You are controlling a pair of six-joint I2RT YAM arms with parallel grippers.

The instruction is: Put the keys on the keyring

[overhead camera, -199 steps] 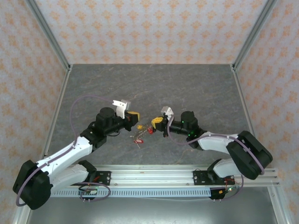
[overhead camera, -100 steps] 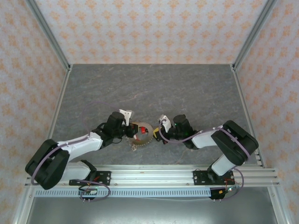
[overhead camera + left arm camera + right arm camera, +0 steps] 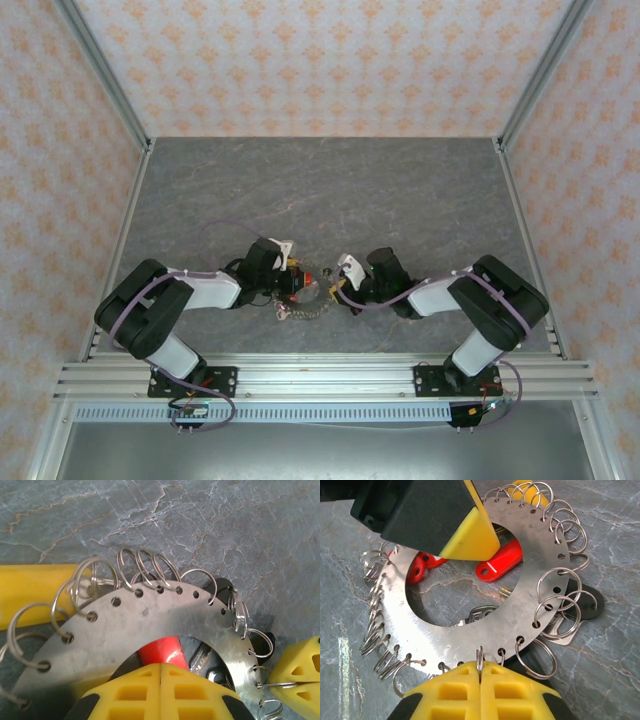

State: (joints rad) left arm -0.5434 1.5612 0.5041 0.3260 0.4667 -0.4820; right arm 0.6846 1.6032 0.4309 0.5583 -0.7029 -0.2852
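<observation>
The keyring [image 3: 540,580] is a flat silvery metal ring with small wire loops through holes round its rim; it lies on the table [image 3: 297,311] between both grippers. My right gripper [image 3: 480,669] is shut on one wire loop [image 3: 479,655] at the ring's near edge. My left gripper [image 3: 160,669] reaches into the ring's [image 3: 150,625] opening and is shut next to a red key tag [image 3: 165,650]. Inside the opening lie red tags [image 3: 500,562] and a silvery key [image 3: 482,614]. In the top view the left gripper [image 3: 297,282] and right gripper [image 3: 337,290] face each other closely.
A black tag [image 3: 587,600] and a further key lie under the ring's right rim. A yellow piece [image 3: 35,592] sits under the ring's far side. The grey marbled table [image 3: 330,190] stretches back to patterned walls, with a metal rail [image 3: 320,375] at the front.
Both arms have drawn in and down toward the front middle of the table. The left gripper has closed next to the red tag inside the ring. The right gripper stays shut.
</observation>
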